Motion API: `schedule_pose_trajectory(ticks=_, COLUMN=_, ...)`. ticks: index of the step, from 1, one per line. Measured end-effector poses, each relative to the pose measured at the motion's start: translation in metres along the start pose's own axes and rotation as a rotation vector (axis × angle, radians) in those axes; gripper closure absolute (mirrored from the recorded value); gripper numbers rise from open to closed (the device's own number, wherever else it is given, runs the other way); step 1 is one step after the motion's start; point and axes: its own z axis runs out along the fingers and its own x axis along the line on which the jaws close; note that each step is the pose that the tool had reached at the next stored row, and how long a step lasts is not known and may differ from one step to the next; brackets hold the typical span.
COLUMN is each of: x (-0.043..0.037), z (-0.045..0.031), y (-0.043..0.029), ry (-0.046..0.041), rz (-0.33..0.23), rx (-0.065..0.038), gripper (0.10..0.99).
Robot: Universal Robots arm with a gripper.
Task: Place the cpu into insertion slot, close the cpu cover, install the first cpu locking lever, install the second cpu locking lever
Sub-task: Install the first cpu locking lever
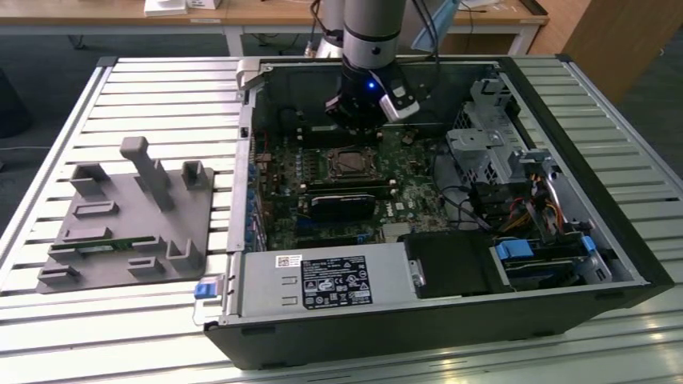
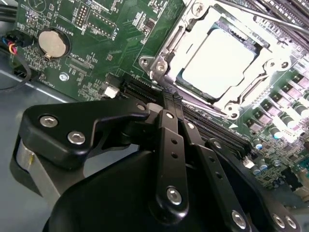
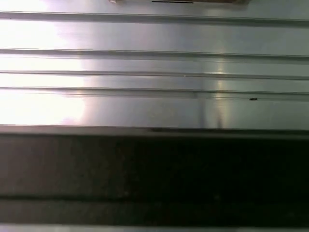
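Under closed cpu cover (image 2: 244, 92), cpu (image 2: 219, 58), unlabelled.

One cpu (image 2: 219, 60); one gripper (image 2: 170, 98)

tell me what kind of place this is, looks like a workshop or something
Probably a robotics lab or test bench: an open computer case lies on a slatted aluminium table, a grey fixture block stands beside it, and wooden desks stand behind. The gripper hangs inside the case beside the cpu.

Pale cpu (image 2: 218, 62) seated in insertion slot (image 1: 349, 163), cpu cover (image 2: 186, 34) down
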Motion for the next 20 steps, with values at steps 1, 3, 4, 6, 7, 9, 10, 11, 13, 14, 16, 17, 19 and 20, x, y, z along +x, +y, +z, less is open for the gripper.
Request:
schedule_pose_trajectory(ticks=1, x=-0.0001, z=0.0003, y=0.0, ry=0.0001, rz=0.0, rx=0.002, gripper=0.98)
schedule_pose_trajectory(ticks=3, x=-0.0001, z=0.001, y=0.0, ry=0.0, rz=0.0, rx=0.006, gripper=0.98)
schedule_pose_trajectory(ticks=4, x=-0.0001, z=0.0015, y=0.0001, ry=0.0, rz=0.0, rx=0.009, gripper=0.98)
schedule_pose_trajectory(ticks=6, x=-0.0002, z=0.0025, y=0.0002, ry=0.0001, rz=0.0, rx=0.014, gripper=0.98)
schedule_pose_trajectory(ticks=7, x=-0.0003, z=0.003, y=0.0003, ry=0.0002, rz=0.0, rx=0.015, gripper=0.98)
schedule_pose_trajectory(ticks=9, x=-0.0004, z=0.0041, y=0.0003, ry=0.0002, rz=0.0, rx=0.019, gripper=0.98)
schedule_pose_trajectory(ticks=10, x=-0.0005, z=0.0045, y=0.0003, ry=0.0005, rz=0.0, rx=0.02, gripper=0.98)
schedule_pose_trajectory(ticks=11, x=-0.0007, z=0.0051, y=0.0004, ry=0.0004, rz=0.0, rx=0.021, gripper=0.98)
schedule_pose_trajectory(ticks=13, x=-0.0011, z=0.0061, y=0.0005, ry=0.0003, rz=0.0, rx=0.025, gripper=0.98)
schedule_pose_trajectory(ticks=14, x=-0.0012, z=0.0065, y=0.0006, ry=0.0005, rz=0.0, rx=0.026, gripper=0.98)
schedule_pose_trajectory(ticks=16, x=-0.0013, z=0.0065, y=0.0006, ry=0.0008, rz=0.0, rx=0.027, gripper=0.98)
schedule_pose_trajectory(ticks=17, x=-0.0013, z=0.0063, y=0.0006, ry=0.0009, rz=0.0, rx=0.027, gripper=0.98)
schedule_pose_trajectory(ticks=19, x=-0.0013, z=0.0045, y=0.0007, ry=0.0009, rz=0.0, rx=0.027, gripper=0.98)
schedule_pose_trajectory(ticks=20, x=-0.0013, z=0.0033, y=0.0008, ry=0.0009, rz=0.0, rx=0.027, gripper=0.98)
